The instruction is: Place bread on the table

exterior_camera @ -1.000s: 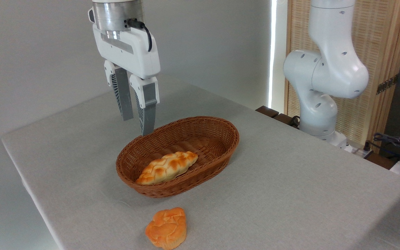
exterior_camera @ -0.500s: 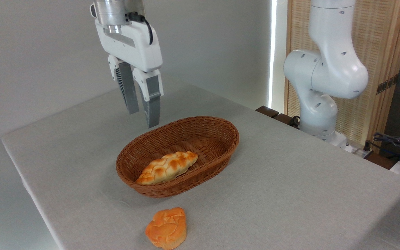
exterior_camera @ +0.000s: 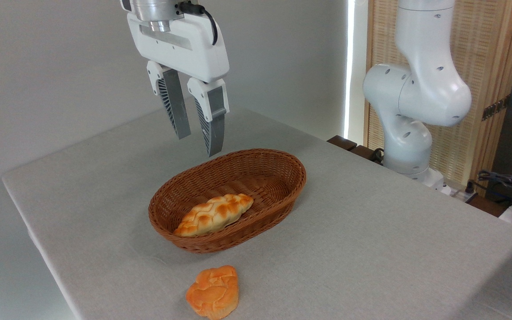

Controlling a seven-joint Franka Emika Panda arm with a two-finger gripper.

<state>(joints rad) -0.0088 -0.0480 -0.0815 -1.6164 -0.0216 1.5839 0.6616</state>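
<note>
Arm pose: white wrist and pincer (exterior_camera: 198,144) at upper left, pointing down, raised above the far left rim of the basket (exterior_camera: 282,195); arm base and elbow joints (exterior_camera: 416,98) standing at the right, behind the far edge of the counter (exterior_camera: 371,249).
Pincer tilt: near vertical, tips leaning slightly toward the right.
Counter: large, rectangular, covered in plain light grey cloth, running from the left corner to the lower right.
Room, left: bare pale wall behind the counter.
Room, centre: bright vertical strip of light between wall and screen.
Room, right: slatted wooden screen (exterior_camera: 496,53) behind the arm base; cables and dark equipment (exterior_camera: 509,186) at the far right edge, too small to identify.
Basket: brown oval wicker, resting mid-counter, holding one pale braided loaf (exterior_camera: 214,214) that lies lengthwise toward its near left end.
Bread (exterior_camera: 213,292): small orange-golden bun, lying on the counter cloth at the front, just outside the near rim of the basket, well apart from the pincer.
Pincer state: fingers (exterior_camera: 177,111) fully open, nothing between them, touching nothing.
</note>
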